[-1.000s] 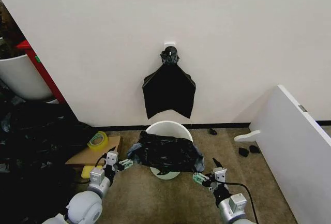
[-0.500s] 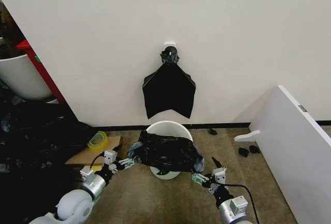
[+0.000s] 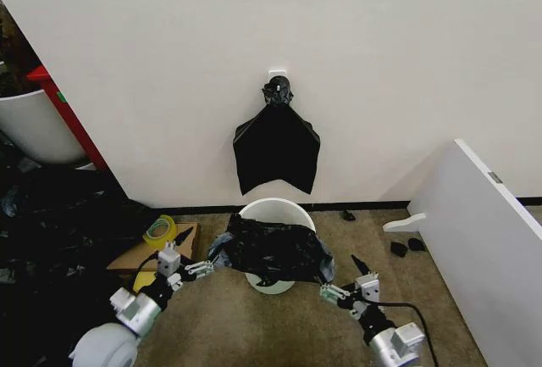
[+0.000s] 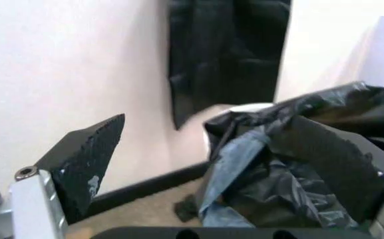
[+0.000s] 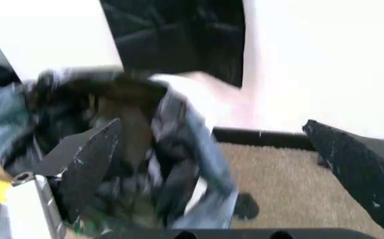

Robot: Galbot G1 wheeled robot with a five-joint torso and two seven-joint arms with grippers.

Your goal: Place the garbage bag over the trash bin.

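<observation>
Garbage bag [image 3: 271,251] drapes across the near half of the trash bin [image 3: 273,212], bunched over the front rim and hanging down the front wall, so the far arc of white rim is bare. It lies that way, I judge, because only the front edge has been hooked on; the mouth has not been stretched round the back.

Nearest the robot, in front of the trash bin and to its right, the right gripper [image 3: 339,294] sits at about rim height, just off the bag's right corner. The right wrist view shows its two dark fingers [image 5: 88,159] spread wide with the bag beyond them, nothing pinched between. Its place beside that corner suits either a fresh hold or a tug outward.

In front of the trash bin and to its left, the left gripper [image 3: 196,269] hovers at about rim height, close to the bag's left corner. The left wrist view shows its fingers [image 4: 92,154] parted too, the crinkled plastic lying just past one tip and not clamped. Both grippers flank the bag symmetrically, which fits a two-handed spreading of the opening.

Behind the trash bin, on the wall, hangs a flat black bundle of bags [image 3: 277,151], knotted at its top, a spare supply kept within reach.
</observation>
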